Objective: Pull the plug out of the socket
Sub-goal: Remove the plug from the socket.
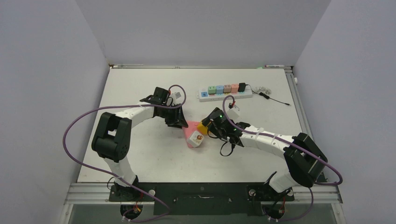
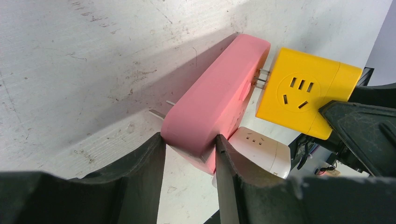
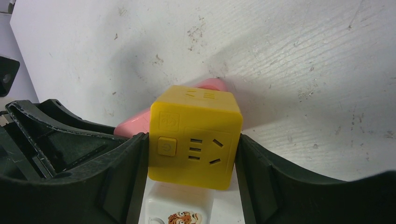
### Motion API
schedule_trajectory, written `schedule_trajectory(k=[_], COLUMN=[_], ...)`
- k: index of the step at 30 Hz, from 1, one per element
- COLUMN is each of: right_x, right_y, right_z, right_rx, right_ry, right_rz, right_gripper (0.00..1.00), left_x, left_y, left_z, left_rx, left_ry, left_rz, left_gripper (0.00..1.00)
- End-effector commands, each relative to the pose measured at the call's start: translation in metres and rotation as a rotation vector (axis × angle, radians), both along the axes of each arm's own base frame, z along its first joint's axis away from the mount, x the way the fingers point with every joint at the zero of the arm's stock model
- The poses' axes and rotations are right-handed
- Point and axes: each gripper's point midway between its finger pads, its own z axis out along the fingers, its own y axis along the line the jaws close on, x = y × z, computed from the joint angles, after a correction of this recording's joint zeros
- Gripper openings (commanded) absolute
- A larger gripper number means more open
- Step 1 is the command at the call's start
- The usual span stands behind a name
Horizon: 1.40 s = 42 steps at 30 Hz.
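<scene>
A pink socket block (image 2: 217, 100) sits tilted at the table's middle (image 1: 190, 134). My left gripper (image 2: 190, 149) is shut on its back left corner. A yellow cube plug (image 2: 303, 95) is at the block's far side. Its metal prongs (image 2: 261, 77) show bare in a small gap between plug and socket. My right gripper (image 3: 191, 154) is shut on the yellow plug (image 3: 196, 137), one finger on each side (image 1: 210, 128). A white cube plug (image 2: 259, 149) with a tiger sticker (image 3: 187, 217) sits on the same pink block, below the yellow one.
A white power strip (image 1: 224, 91) with several coloured cube plugs and a black adapter lies at the back of the table. A thin black cable (image 1: 273, 97) trails to its right. Grey walls enclose the table on three sides.
</scene>
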Motion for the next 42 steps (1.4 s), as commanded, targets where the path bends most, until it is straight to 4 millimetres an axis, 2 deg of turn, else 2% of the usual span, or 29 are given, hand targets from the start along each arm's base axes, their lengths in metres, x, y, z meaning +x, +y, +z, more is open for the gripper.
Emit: schedule_trajectory(k=[1,7,14,27,42], right_x=[-0.008,-0.012,-0.026,-0.034,-0.033], right_y=[-0.027,-0.018,-0.006,0.007,0.028], right_z=[-0.015,0.0,0.005,0.017,-0.006], right_rx=[-0.102,-0.143,-0.168,-0.276,-0.334], right_ry=[0.027,-0.036,-0.071,-0.139,-0.083], right_rz=[-0.035,-0.043,-0.058,-0.069,0.02], right_gripper=[0.05,0.05,0.05,0.05,0.05], left_x=[0.02,0.02,0.02,0.02,0.021], left_y=[0.028,0.029,0.029,0.028,0.028], left_z=[-0.013,-0.016,-0.015,-0.014,-0.013], left_rx=[0.139,0.146,0.146,0.142,0.142], left_ry=[-0.071,-0.062,-0.063,-0.064,-0.074], left_rz=[0.057,0.059,0.062,0.062,0.063], left_gripper=[0.0,0.0,0.0,0.0,0.0])
